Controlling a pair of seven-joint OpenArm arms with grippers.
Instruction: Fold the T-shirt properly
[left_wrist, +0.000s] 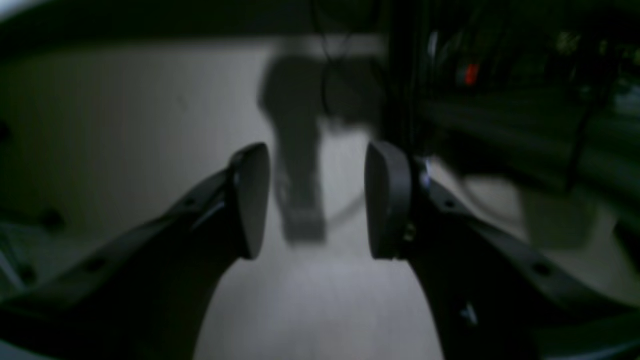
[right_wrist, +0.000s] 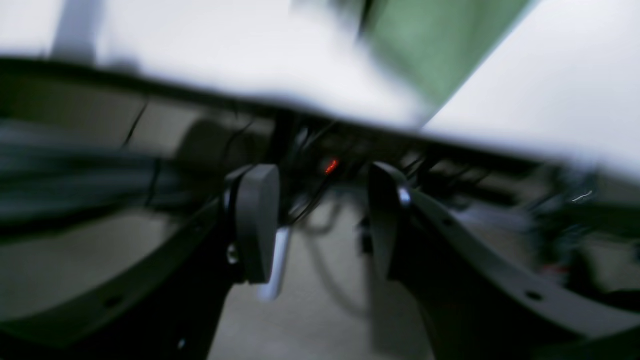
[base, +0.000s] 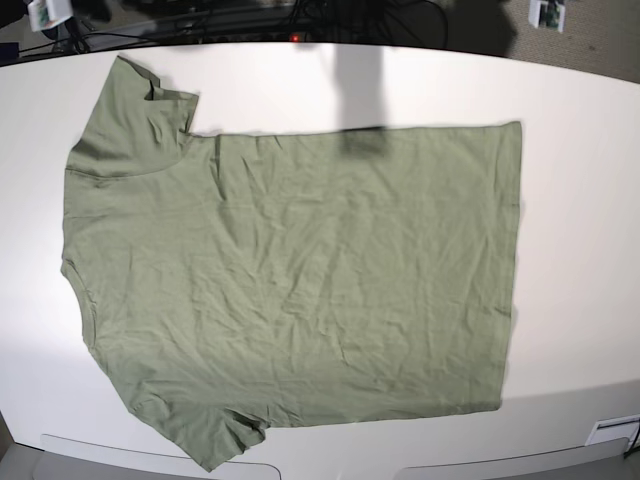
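The sage-green T-shirt (base: 290, 280) lies spread flat and wrinkled on the white table (base: 580, 200) in the base view, collar side to the left, hem to the right, one sleeve at the top left and one at the bottom left. A blurred strip of it also shows at the top of the right wrist view (right_wrist: 430, 45). Only the tips of both arms show at the top edge of the base view. My left gripper (left_wrist: 316, 200) is open and empty, off the cloth. My right gripper (right_wrist: 322, 225) is open and empty, beyond the table edge. Both wrist views are blurred.
Dark cables and equipment with a small red light (base: 294, 37) lie beyond the table's far edge. A white label (base: 612, 434) sits at the table's bottom right corner. A dark shadow (base: 360, 90) falls across the table's top middle.
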